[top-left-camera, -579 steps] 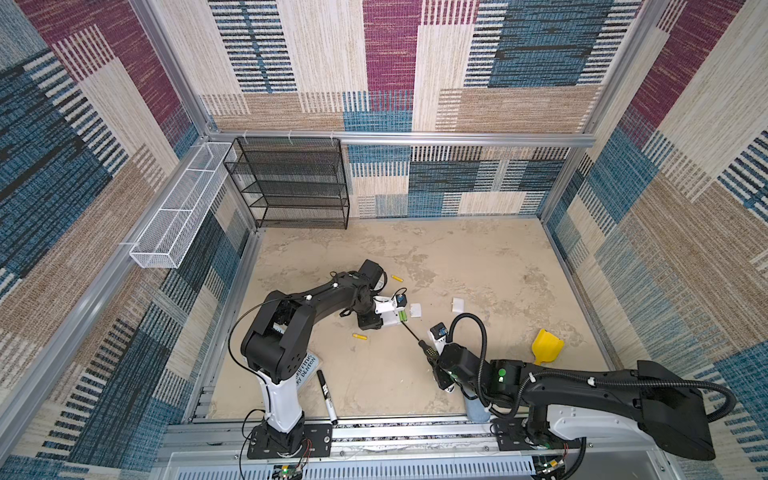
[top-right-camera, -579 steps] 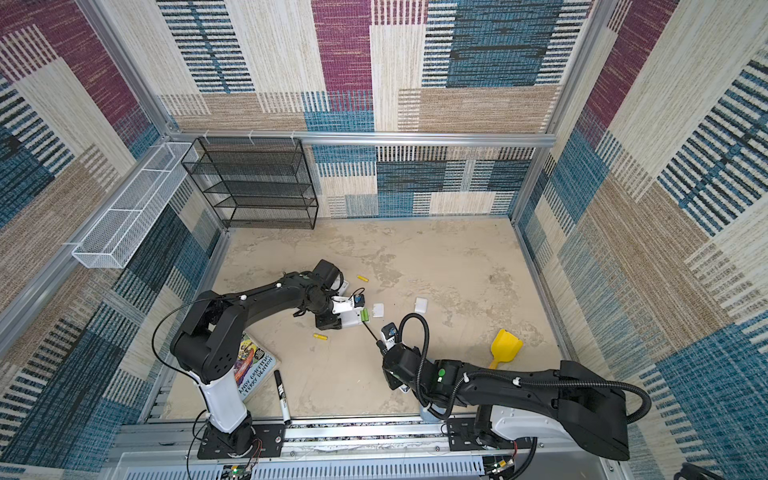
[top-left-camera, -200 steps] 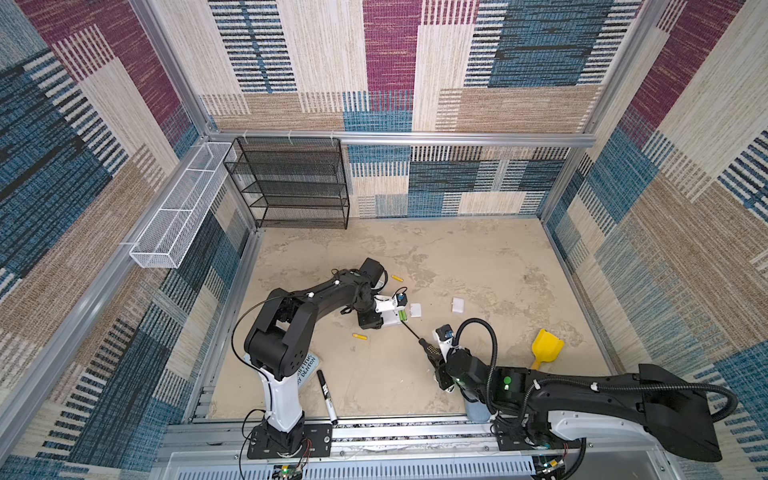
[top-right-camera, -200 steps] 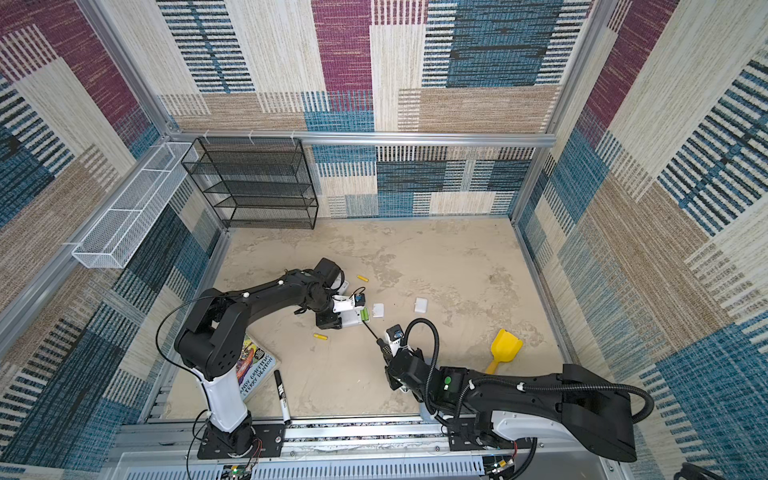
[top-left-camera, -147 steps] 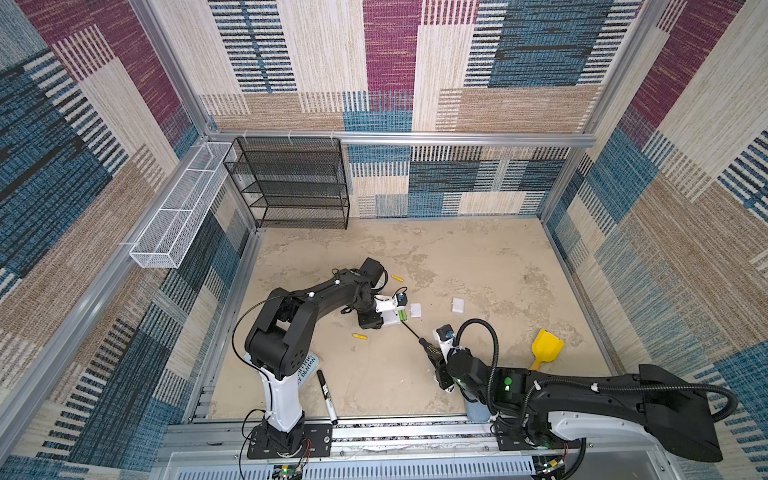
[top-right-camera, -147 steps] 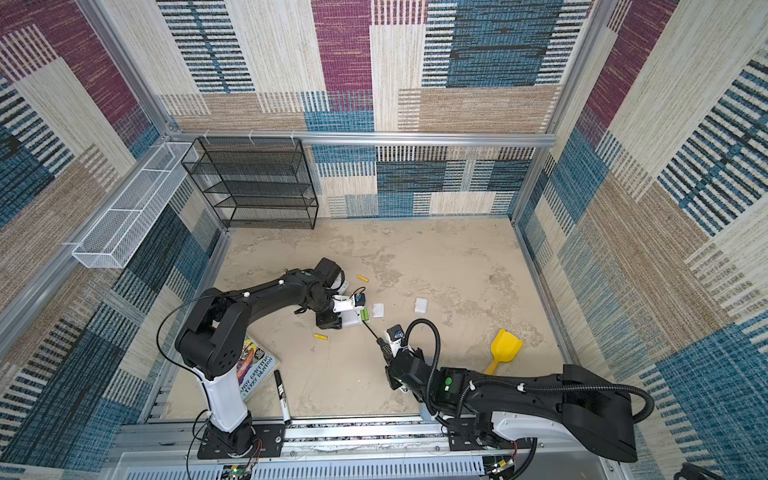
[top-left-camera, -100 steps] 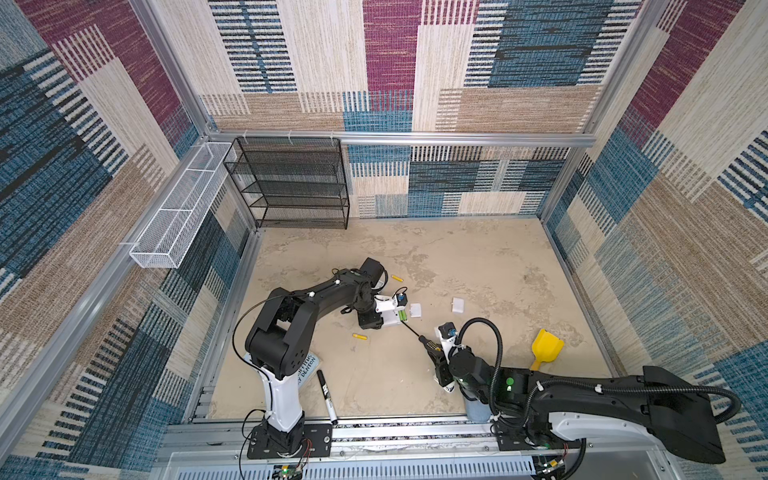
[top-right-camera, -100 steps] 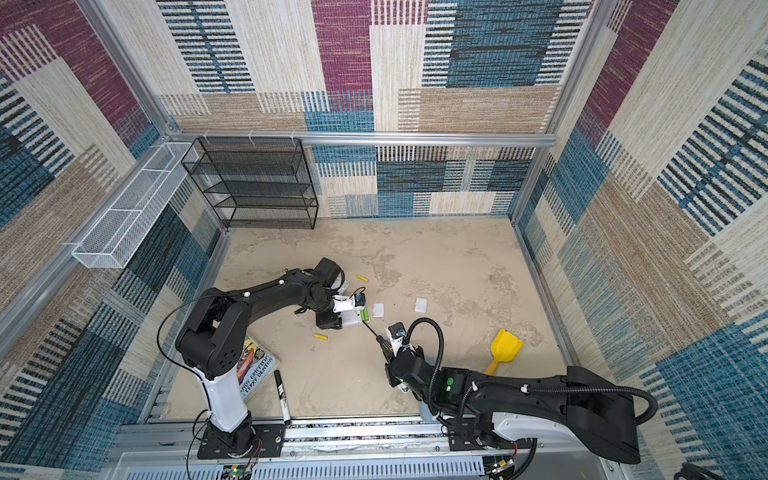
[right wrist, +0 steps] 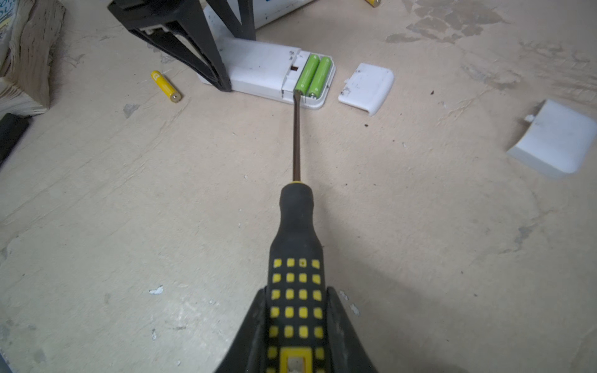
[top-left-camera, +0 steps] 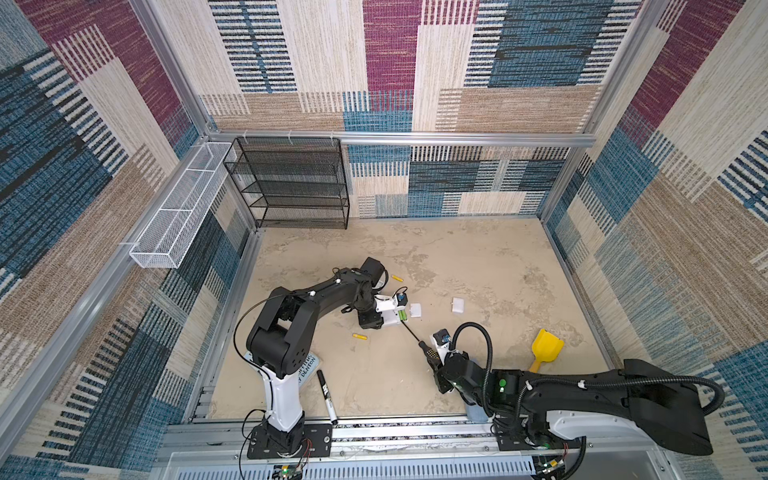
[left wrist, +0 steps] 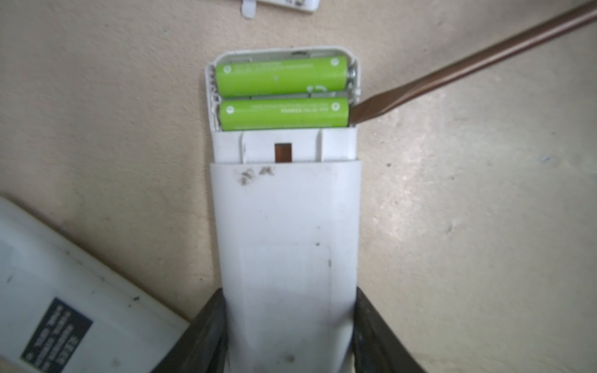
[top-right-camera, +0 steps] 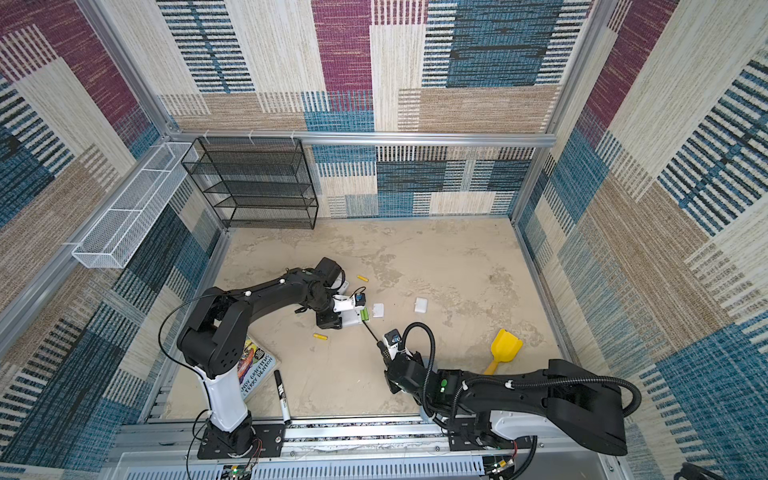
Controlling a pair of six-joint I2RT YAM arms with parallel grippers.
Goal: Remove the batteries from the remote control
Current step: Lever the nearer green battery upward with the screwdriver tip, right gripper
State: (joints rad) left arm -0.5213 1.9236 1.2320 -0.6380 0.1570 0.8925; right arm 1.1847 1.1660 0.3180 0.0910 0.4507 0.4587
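My left gripper (left wrist: 289,323) is shut on the white remote control (left wrist: 284,226), which lies flat on the floor with its compartment open. Two lime green batteries (left wrist: 281,76) (left wrist: 284,114) sit side by side inside it. My right gripper (right wrist: 297,310) is shut on the black-and-yellow handle of a screwdriver (right wrist: 296,145). The flat tip (left wrist: 365,111) touches the end of the green battery nearer my left gripper. Two yellow batteries (top-left-camera: 360,336) (top-left-camera: 397,277) lie loose on the floor on either side of the left arm.
Two white battery covers (top-left-camera: 415,310) (top-left-camera: 457,304) lie right of the remote. A second white device (left wrist: 64,290) lies beside my left gripper. A yellow scoop (top-left-camera: 544,347), a black marker (top-left-camera: 327,397), a book (top-left-camera: 305,368) and a black wire shelf (top-left-camera: 299,187) are also here.
The right arm has shifted slightly while the screwdriver's tip stays at the remote. The left arm and the remote have not moved.
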